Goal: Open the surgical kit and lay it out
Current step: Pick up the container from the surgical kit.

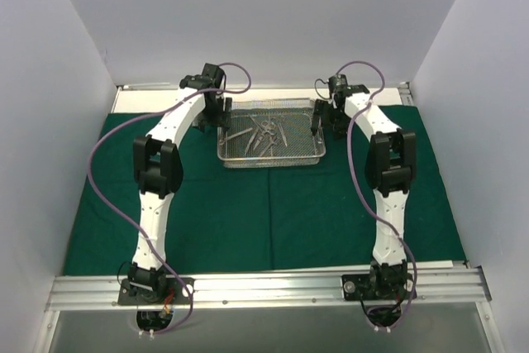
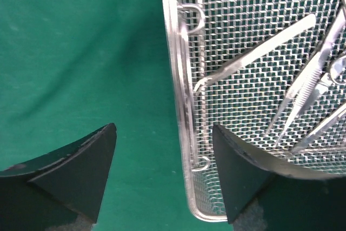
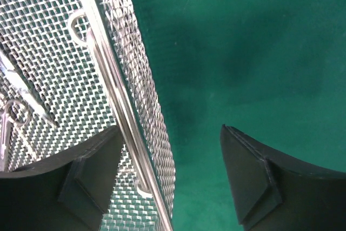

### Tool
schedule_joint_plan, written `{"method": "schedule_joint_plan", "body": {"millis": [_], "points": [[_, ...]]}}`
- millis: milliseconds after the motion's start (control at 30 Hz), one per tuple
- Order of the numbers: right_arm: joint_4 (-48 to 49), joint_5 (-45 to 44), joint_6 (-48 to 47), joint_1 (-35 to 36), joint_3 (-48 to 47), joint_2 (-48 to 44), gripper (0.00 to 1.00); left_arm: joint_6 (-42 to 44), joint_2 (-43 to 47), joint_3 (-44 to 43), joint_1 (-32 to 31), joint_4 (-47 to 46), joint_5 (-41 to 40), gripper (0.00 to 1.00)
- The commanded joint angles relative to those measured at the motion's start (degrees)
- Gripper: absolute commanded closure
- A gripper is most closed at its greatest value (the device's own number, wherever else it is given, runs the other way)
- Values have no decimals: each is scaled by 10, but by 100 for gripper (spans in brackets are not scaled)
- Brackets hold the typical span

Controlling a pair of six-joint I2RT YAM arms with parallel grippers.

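Cloth: dark green, spread flat over most of the table, with a couple of fold creases showing.
Tray: silver wire mesh, rectangular, sitting on the cloth toward the far side, roughly centred left to right.
Instruments: a bunch of slim steel tools lying loose and criss-crossed inside the tray. The left wrist view shows tweezer-type ones and a ring handle, but I can't count them properly.
Left gripper: at the tray's left end, pointing down, with its jaws wide apart and straddling the end wall. One finger is over bare cloth outside, the other over the mesh inside. It's not pinching anything, since there's a gap to the rim on both sides.
Right gripper: same deal at the tray's right end, jaws spread wide across the wall. One finger is over the cloth, the other over the mesh. It has hold of nothing.
Contact: can't tell whether any fingertip actually touches the cloth or the mesh.
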State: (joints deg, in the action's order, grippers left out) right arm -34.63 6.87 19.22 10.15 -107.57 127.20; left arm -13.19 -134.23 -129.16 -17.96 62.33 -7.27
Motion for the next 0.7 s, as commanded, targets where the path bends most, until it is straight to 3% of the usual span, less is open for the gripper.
{"method": "schedule_joint_plan", "body": {"millis": [0, 367, 433, 533, 567, 667], "points": [[-18, -7, -12, 9, -38, 10, 30, -7, -12, -14, 2, 1, 41, 23], [-29, -18, -8, 35, -113, 74, 55, -12, -55, -45, 29, 11, 117, 59], [-32, -19, -8, 35, -120, 79, 61, -9, -61, -52, 31, 13, 132, 74], [-32, -21, -6, 35, -134, 84, 75, -7, -59, -61, 31, 13, 137, 82], [-36, -21, -4, 35, -141, 87, 86, -7, -57, -64, 32, 11, 140, 84], [-50, -22, 2, 35, -181, 94, 99, -7, -48, -74, 33, 7, 148, 94]]}}
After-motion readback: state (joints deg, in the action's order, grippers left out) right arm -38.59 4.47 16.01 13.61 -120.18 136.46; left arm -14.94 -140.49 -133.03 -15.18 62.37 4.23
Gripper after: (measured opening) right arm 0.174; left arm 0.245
